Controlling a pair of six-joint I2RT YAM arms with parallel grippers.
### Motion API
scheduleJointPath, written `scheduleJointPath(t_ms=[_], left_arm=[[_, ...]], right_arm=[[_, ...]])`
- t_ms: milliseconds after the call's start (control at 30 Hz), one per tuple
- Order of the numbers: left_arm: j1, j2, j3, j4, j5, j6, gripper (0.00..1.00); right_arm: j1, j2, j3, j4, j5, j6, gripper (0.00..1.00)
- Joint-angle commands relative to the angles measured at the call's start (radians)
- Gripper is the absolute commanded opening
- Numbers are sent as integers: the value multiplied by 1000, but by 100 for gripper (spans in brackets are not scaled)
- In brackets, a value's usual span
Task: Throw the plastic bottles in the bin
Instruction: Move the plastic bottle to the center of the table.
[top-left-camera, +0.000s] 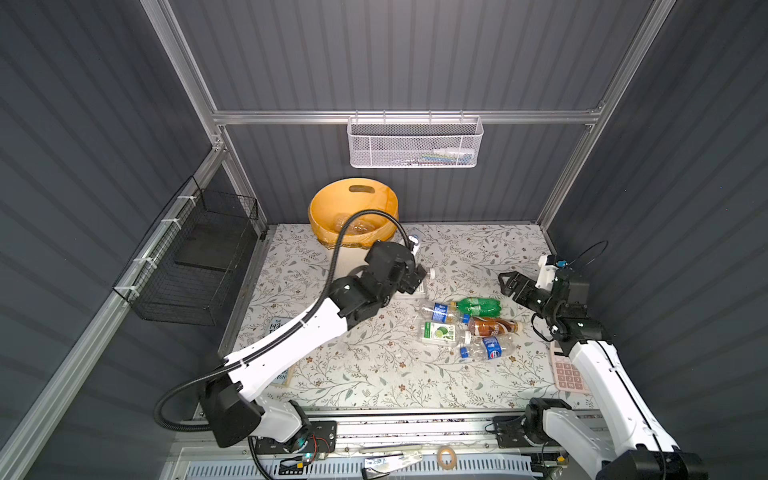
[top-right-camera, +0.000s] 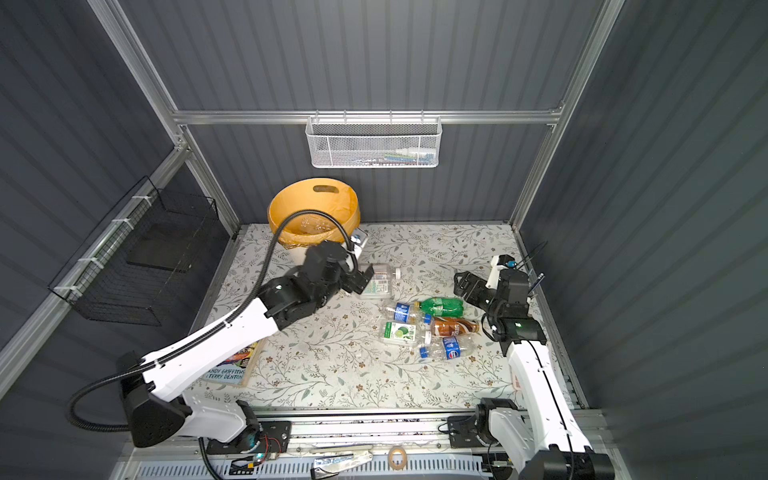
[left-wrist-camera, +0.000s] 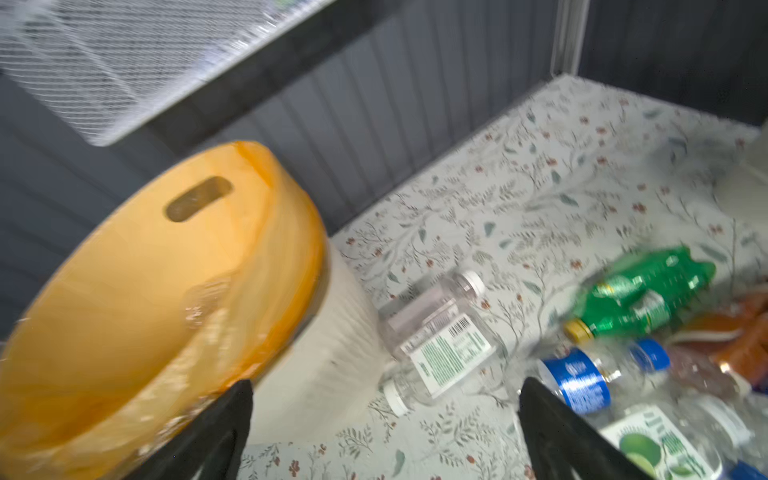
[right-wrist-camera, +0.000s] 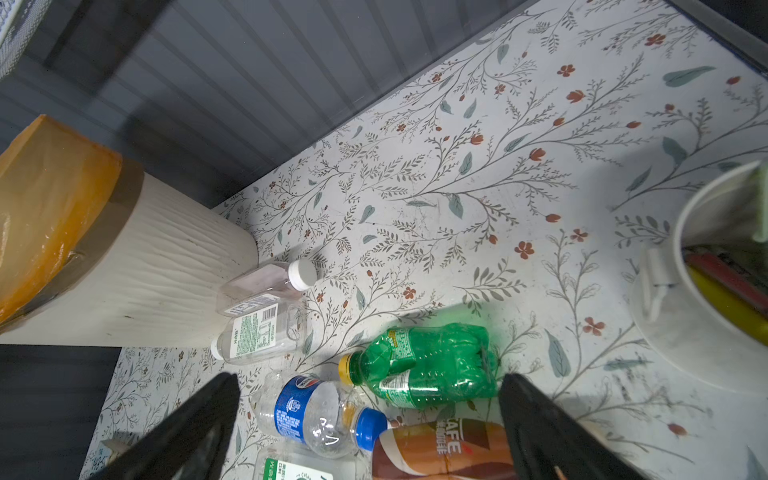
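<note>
Right of centre, we've got plastic bottles (top-left-camera: 440, 332) lying flat.
Green bottle (top-left-camera: 478, 306) runs across the frame, cap left; bin (top-left-camera: 332, 199) upper centre; left gripper (left-wrist-camera: 386, 385) and right gripper (right-wrist-camera: 370, 378) both spread, empty.

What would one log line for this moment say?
left gripper: open, empty, by bin | right gripper: open, empty, near green bottle | bottles: several on table

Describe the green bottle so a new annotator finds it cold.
On the floral table, find the pile of lying bottles beside the open right gripper. The green bottle lies at the pile's far edge, nearest that gripper: the only all-green one, crumpled, with a yellow cap.
</note>
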Motion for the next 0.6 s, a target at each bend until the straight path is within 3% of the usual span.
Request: scheduleJointPath(t_ms=[0, 133, 300, 567], left_arm=[[-96, 88, 2, -51, 49, 56, 100], [-185, 223, 69, -136, 120, 128, 100], [-228, 356, 114, -207, 212, 174, 99], [-233, 501, 162, -257, 196, 225, 97]], right_arm=[[1, 8, 16, -4, 5, 15, 99], [2, 8, 16, -6, 12, 13, 99], [1, 5, 11, -15, 25, 5, 99], [2, 11, 9, -13, 23, -5, 99]])
